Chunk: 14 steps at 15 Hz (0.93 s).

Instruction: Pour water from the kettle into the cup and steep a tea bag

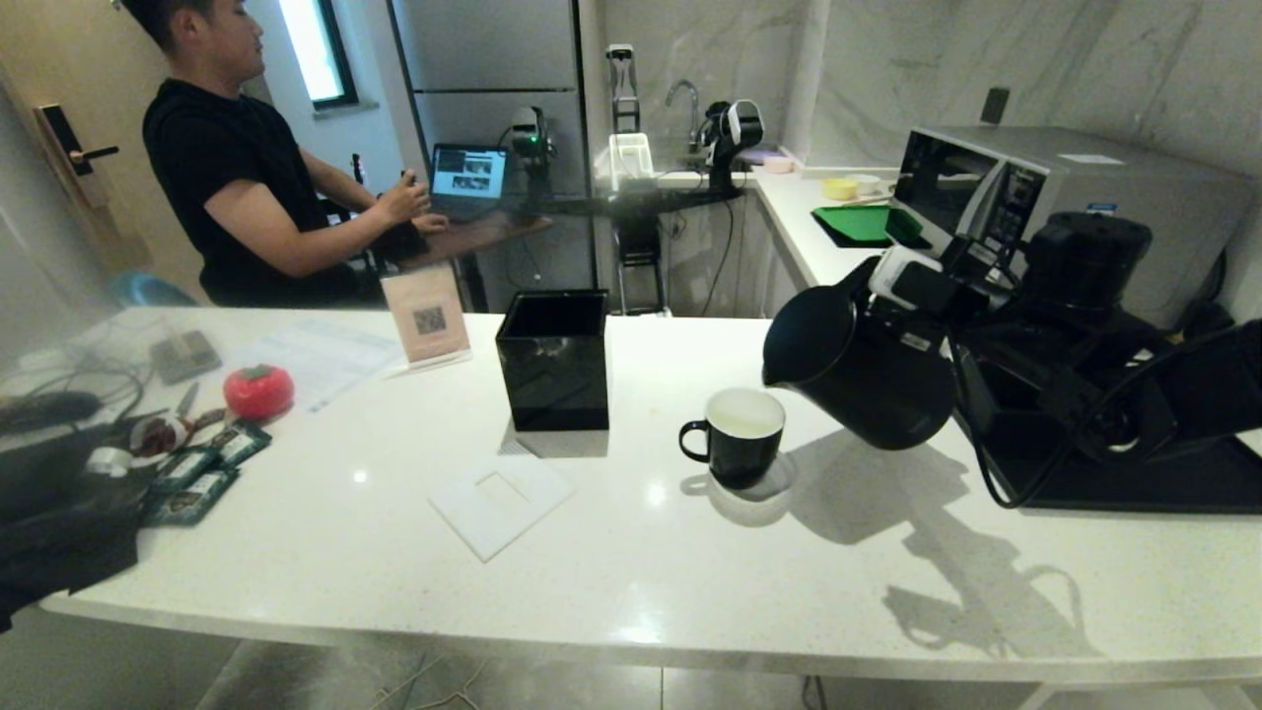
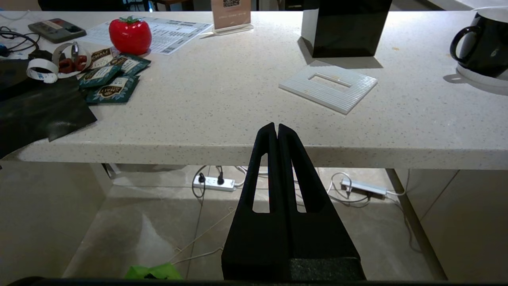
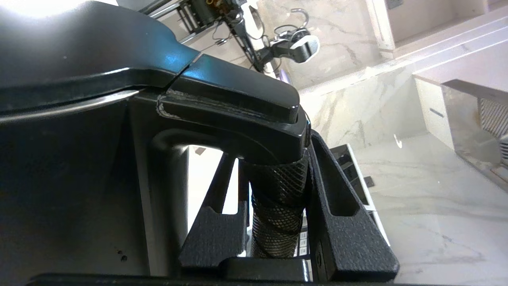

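Above the desk, the right end effector is clamped on the kettle handle, tilting its spout toward the cup. Pouring looks underway; steeping remains. Left end effector sits together, idle.

A kitchen: marble walls, white counter, microwave, sink tap, tall fridge.

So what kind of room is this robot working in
Most likely a home or office kitchen: a microwave on the white stone counter, a sink tap behind, and chai tea sachets laid out.
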### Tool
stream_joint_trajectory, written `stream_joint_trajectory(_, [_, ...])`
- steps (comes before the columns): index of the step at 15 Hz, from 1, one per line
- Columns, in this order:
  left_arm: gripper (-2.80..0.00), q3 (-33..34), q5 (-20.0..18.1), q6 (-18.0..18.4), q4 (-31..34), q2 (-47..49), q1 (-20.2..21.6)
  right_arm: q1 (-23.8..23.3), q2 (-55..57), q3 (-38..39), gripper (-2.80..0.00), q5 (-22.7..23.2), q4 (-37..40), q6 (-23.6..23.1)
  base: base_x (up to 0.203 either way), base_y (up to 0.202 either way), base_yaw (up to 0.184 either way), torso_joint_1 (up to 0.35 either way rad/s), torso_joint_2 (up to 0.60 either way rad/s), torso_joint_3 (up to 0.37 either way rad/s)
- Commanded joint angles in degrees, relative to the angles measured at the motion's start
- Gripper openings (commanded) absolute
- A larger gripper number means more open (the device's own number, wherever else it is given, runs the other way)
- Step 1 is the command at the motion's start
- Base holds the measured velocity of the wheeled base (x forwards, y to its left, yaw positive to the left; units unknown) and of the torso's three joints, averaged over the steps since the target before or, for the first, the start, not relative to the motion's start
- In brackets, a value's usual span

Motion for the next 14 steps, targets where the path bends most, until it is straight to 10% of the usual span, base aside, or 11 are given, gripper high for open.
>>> stream_joint_trajectory(1, [-2.80,0.0,0.0,0.0,0.0,0.0,0.0,-0.1,0.1,-0.1,-2.80,0.1,-0.3,-0.4,0.000,0.000,0.000,0.000,0.00,0.000])
stream_joint_trajectory(14, [-2.80,0.0,0.0,0.0,0.0,0.0,0.0,-0.5,0.3,-0.4,-2.80,1.1,0.1,-4.4,0.000,0.000,0.000,0.000,0.00,0.000])
